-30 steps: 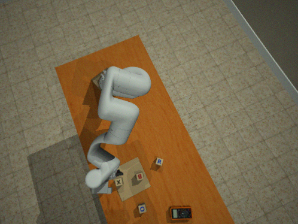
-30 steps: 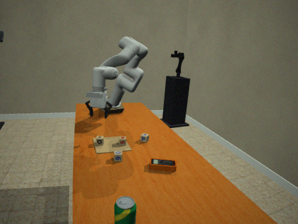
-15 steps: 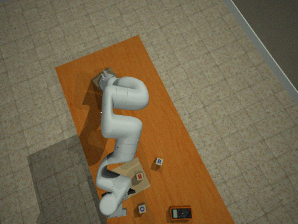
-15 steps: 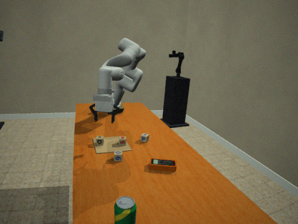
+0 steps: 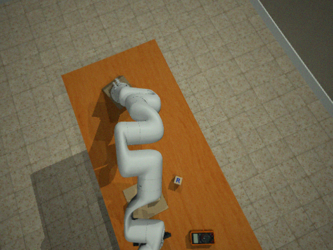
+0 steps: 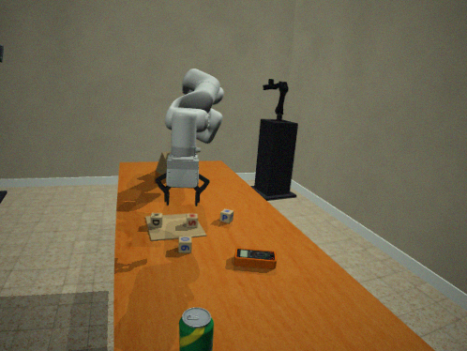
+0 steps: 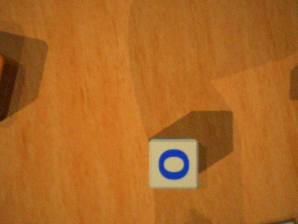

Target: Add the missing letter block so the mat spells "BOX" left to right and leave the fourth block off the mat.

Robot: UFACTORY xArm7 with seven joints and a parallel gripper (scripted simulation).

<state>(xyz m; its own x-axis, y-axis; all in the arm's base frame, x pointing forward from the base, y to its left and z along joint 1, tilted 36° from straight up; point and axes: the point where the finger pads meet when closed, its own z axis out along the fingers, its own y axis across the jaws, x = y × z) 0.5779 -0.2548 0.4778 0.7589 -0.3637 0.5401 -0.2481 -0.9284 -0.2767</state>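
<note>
The O block point(image 7: 174, 163), white with a blue O on top, lies on the orange table off the mat. It also shows in the exterior view point(image 6: 185, 244), just in front of the mat point(image 6: 175, 226). Two blocks stand on the mat: one with a dark letter point(image 6: 156, 220) and one with a red letter point(image 6: 191, 220). The R block point(image 5: 178, 180) sits on the table beside the mat. My gripper point(image 6: 182, 197) is open and empty, high above the table over the O block. In the overhead view the arm hides the gripper and most of the mat point(image 5: 147, 205).
An orange multimeter point(image 6: 255, 257) lies on the table near the O block and also shows in the overhead view point(image 5: 202, 237). A green can point(image 6: 196, 328) stands at the table's near end. A black pedestal point(image 6: 276, 157) stands on the floor beside the table.
</note>
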